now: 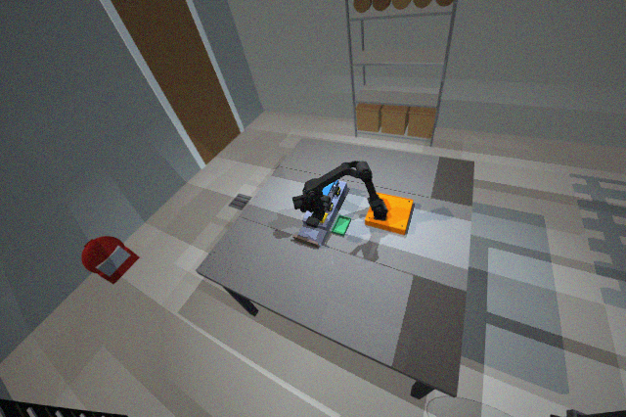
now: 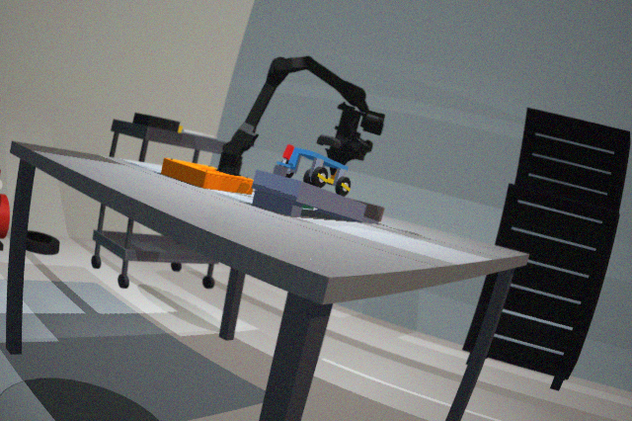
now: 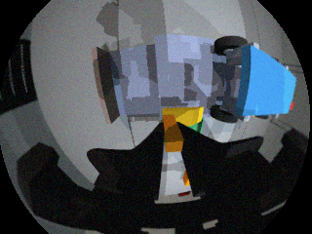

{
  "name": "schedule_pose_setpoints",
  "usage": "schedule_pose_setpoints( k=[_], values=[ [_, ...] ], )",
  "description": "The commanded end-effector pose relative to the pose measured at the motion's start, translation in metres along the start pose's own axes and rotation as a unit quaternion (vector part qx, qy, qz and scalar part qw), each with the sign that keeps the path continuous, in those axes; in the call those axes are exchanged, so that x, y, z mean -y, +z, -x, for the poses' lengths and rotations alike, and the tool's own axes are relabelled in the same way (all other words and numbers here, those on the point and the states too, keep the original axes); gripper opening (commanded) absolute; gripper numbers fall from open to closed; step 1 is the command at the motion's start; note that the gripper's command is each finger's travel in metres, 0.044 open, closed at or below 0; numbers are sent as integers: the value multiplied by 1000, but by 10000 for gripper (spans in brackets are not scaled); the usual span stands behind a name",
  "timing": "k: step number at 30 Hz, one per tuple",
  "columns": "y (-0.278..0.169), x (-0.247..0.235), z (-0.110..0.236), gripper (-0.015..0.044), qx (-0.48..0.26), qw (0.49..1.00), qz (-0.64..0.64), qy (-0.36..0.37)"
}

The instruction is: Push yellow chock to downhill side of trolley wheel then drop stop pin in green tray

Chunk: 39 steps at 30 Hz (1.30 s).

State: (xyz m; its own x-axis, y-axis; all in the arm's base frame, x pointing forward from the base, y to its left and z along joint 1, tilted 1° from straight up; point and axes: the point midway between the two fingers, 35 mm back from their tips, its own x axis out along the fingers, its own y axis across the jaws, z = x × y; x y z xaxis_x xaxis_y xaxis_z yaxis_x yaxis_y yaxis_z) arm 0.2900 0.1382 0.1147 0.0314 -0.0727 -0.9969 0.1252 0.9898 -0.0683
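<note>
The blue trolley [image 1: 331,187] [image 2: 311,157] [image 3: 263,85] stands on the grey ramp [image 1: 309,236] [image 2: 306,198] [image 3: 152,78]. The red-headed stop pin [image 2: 288,151] is in place at its uphill end. My gripper [image 3: 170,125] [image 1: 314,216] [image 2: 343,156] is shut on the orange handle of the yellow chock [image 3: 189,116]. It holds the chock over the ramp's side edge, just downhill of the trolley's near wheel [image 3: 217,113]. I cannot tell whether the chock touches the wheel. The green tray [image 1: 341,225] lies beside the ramp, and a sliver of it shows in the wrist view [image 3: 197,128].
The arm's orange base plate [image 1: 391,214] [image 2: 203,174] sits on the table right of the tray. A dark end stop [image 1: 305,240] [image 2: 374,210] closes the ramp's low end. A cart [image 2: 153,132] and a black rack [image 2: 556,253] stand beyond the table.
</note>
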Motion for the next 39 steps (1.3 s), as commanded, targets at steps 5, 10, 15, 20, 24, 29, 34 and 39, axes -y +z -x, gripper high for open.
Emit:
schedule_pose_setpoints(
  k=[5,10,15,20,24,29,34,39],
  values=[
    [-1,2,-20,0,-2,1000,2,-4],
    [-1,3,-29,0,-2,1000,2,-4],
    [-1,5,-28,0,-2,1000,2,-4],
    [-1,9,-27,0,-1,1000,2,-4],
    [0,13,-27,0,-1,1000,2,-4],
    [0,17,-27,0,-1,1000,2,-4],
    [0,21,-27,0,-1,1000,2,-5],
    [1,26,-26,0,-1,1000,2,-5]
  ],
)
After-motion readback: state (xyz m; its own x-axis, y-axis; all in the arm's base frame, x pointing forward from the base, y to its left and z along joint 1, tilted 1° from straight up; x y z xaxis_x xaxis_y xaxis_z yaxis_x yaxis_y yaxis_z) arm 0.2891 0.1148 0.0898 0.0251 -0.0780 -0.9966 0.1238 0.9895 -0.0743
